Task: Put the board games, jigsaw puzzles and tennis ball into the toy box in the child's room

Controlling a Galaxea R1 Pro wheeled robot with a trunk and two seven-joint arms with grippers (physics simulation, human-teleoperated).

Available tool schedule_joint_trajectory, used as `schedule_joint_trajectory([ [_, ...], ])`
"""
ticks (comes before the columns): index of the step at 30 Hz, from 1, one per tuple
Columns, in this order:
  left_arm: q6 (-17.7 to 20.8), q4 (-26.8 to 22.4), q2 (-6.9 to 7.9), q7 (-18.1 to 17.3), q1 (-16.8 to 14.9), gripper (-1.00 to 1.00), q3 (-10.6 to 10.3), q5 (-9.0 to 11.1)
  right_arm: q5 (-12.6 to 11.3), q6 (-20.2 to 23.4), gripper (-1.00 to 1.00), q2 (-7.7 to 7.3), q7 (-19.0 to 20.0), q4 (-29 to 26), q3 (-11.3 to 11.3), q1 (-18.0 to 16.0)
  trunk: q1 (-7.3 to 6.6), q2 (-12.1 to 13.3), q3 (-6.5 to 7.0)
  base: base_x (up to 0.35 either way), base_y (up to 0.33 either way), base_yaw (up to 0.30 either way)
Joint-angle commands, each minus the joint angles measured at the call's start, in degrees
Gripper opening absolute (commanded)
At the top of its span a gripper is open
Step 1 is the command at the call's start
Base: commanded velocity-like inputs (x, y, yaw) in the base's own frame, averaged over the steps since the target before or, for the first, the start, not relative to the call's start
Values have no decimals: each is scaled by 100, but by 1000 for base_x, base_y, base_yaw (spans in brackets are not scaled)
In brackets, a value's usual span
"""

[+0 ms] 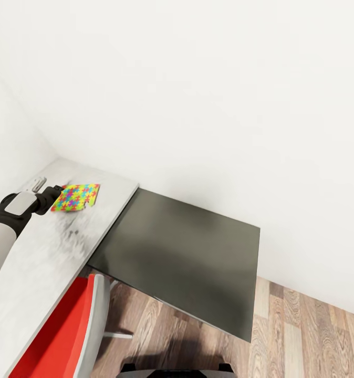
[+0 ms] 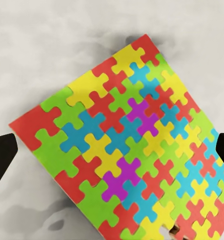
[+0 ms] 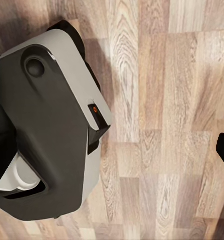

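Multicoloured jigsaw puzzle (image 2: pixel 131 145) lies flat — corner toward wall.

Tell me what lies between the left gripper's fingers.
In the left wrist view, the jigsaw puzzle spans the gap between the left gripper's dark fingers, over the table.

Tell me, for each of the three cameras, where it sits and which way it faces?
Head view: on the head, looking down over the table, dark cabinet and red chair; left arm shows.
Left wrist view: near the left gripper, facing the jigsaw puzzle; dark fingers at both edges.
Right wrist view: facing the wood floor and robot base.
Shared: head and left wrist views show the puzzle.
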Motion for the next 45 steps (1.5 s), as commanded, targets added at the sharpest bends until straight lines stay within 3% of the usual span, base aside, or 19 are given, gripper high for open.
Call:
schedule_joint_trajectory([
  [1,15,-13,5,43,-2,100,-39,54,-44,-15,100,-5,9,-7,48,-3,3,-10,-12,0,0,0],
  [45,31,-142,43,170,-557,100,-60,-32,-61,-92,100,-6,20,-1,48,12,3,-10,-89,0,0,0],
])
